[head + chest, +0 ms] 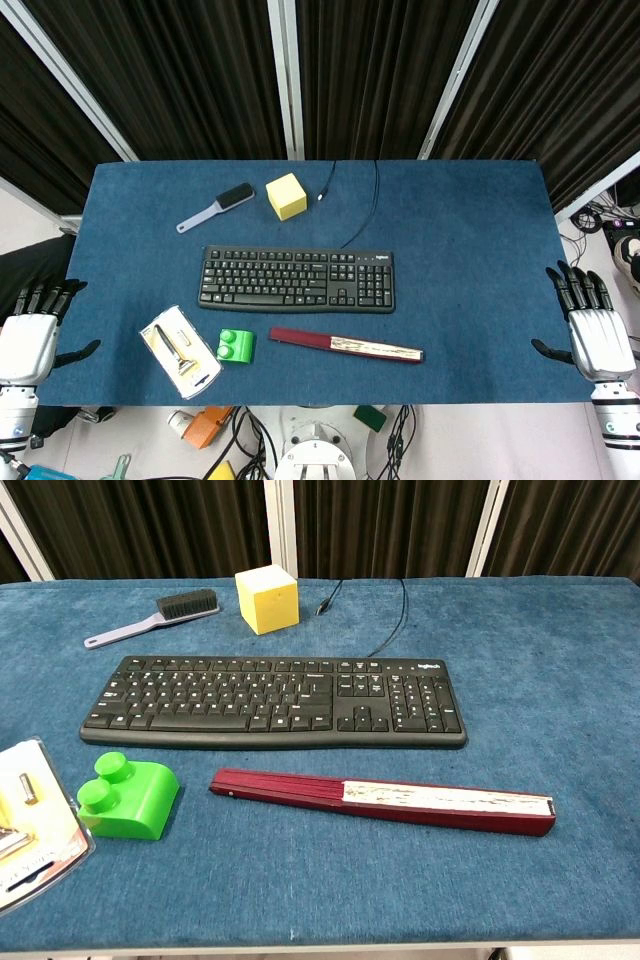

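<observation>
From the head view we look steeply down on the whole table, keyboard (297,279) central. From the chest view we sit low and close, facing that keyboard (275,701); both share everything around it.

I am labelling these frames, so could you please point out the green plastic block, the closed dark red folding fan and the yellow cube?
green plastic block (130,796): chest view, sloped top.
closed dark red folding fan (290,787): chest view, red guard.
yellow cube (287,196): head view, top face.

Blister pack (30,825) cut by chest view's left edge, contents unclear
</observation>
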Robot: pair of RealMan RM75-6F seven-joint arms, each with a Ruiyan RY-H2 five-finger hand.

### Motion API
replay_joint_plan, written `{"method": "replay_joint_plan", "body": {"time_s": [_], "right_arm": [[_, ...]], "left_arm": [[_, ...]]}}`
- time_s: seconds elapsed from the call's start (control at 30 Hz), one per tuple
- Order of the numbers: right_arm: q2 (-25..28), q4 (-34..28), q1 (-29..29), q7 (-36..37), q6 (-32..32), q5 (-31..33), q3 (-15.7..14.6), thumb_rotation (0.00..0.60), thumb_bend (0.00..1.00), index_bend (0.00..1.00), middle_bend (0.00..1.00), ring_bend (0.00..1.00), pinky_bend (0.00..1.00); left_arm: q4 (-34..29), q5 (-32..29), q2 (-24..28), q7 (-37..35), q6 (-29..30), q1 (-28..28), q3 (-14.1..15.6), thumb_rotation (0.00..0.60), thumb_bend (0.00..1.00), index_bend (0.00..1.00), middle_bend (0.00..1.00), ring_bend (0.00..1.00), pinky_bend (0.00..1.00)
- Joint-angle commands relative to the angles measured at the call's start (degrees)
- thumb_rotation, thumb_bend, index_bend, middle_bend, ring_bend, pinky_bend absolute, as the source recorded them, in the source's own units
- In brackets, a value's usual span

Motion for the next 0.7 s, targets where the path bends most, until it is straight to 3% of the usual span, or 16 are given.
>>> {"method": "replay_joint_plan", "body": {"time_s": [0.03, 0.27, 0.47, 0.57, 0.63, 0.7], "right_arm": [[-0.09, -0.15, 0.13, -0.12, -0.30, 0.11, -0.03, 0.600, 0.10, 0.00, 0.00, 0.00, 0.00], [-0.07, -1.61, 2.14, -1.88, -2.61, 1.56, 1.44, 0.600, 0.10, 0.00, 0.00, 0.00, 0.01], [0.27, -5.17, 8.42, -5.95, -10.67, 3.40, 3.84, 0.600, 0.10, 0.00, 0.11, 0.04, 0.14], [-0.27, -7.02, 13.09, -8.87, -16.96, 5.67, 5.38, 0.600, 0.14, 0.00, 0.23, 0.19, 0.28], [-0.95, -7.63, 16.27, -10.69, -21.27, 7.53, 6.28, 0.600, 0.22, 0.00, 0.33, 0.34, 0.40], [-2.11, -7.86, 20.16, -12.28, -26.78, 10.68, 7.29, 0.600, 0.35, 0.03, 0.49, 0.56, 0.58]], "left_arm": [[0.19, -0.08, -0.05, -0.17, -0.13, -0.03, -0.02, 0.600, 0.03, 0.18, 0.16, 0.07, 0.00], [0.72, 0.53, -0.22, -0.49, -0.18, -0.24, 0.04, 0.600, 0.03, 0.18, 0.16, 0.07, 0.00], [0.98, 1.50, -0.37, -0.60, -0.12, -0.68, 0.01, 0.600, 0.03, 0.18, 0.16, 0.07, 0.00], [1.10, 1.72, -0.37, -0.63, -0.07, -0.69, 0.10, 0.600, 0.03, 0.18, 0.16, 0.07, 0.00], [1.17, 1.67, -0.41, -0.63, 0.00, -0.61, 0.13, 0.600, 0.03, 0.18, 0.16, 0.07, 0.00], [1.24, 1.60, -0.50, -0.64, 0.08, -0.52, 0.16, 0.600, 0.03, 0.18, 0.16, 0.07, 0.00]]}}
